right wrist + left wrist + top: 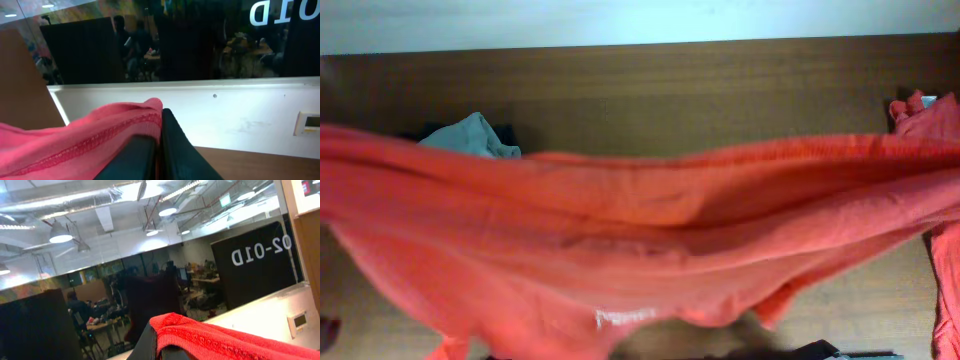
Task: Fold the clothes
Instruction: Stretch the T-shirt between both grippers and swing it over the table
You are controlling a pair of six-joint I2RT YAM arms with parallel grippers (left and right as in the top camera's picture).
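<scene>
T-shirt (640, 230) aloft, no fold yet; left hand (159, 349), right hand (157, 150) each clenched on its edge. Spare shirts (928, 118) at 3 o'clock, unfolded.

White characters (262, 250) on a dark panel (250, 287) in the left wrist view appear mirror-reversed and read 02-01D. The right wrist view shows white lettering (280, 12) on dark glass, also reversed and cut off by the top edge, with only 01D legible. The white print (625, 318) on the red-orange T-shirt (620, 220) is too blurred to read.
</scene>
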